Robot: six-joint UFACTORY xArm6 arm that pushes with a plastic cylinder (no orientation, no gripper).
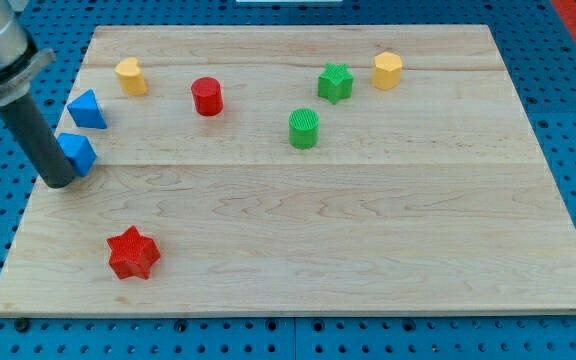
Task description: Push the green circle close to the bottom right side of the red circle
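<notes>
The green circle (304, 129) stands right of the board's middle, toward the view's top. The red circle (207, 96) stands to its upper left, about a hundred pixels away. My tip (58, 183) rests at the board's left edge, far left of both circles, touching the left side of a blue block (78, 152).
A blue triangle (87, 108) and a yellow block (131, 75) lie at the upper left. A green star (335, 83) and a yellow hexagon (387, 70) lie at the upper right. A red star (133, 252) lies at the lower left of the wooden board (368, 240).
</notes>
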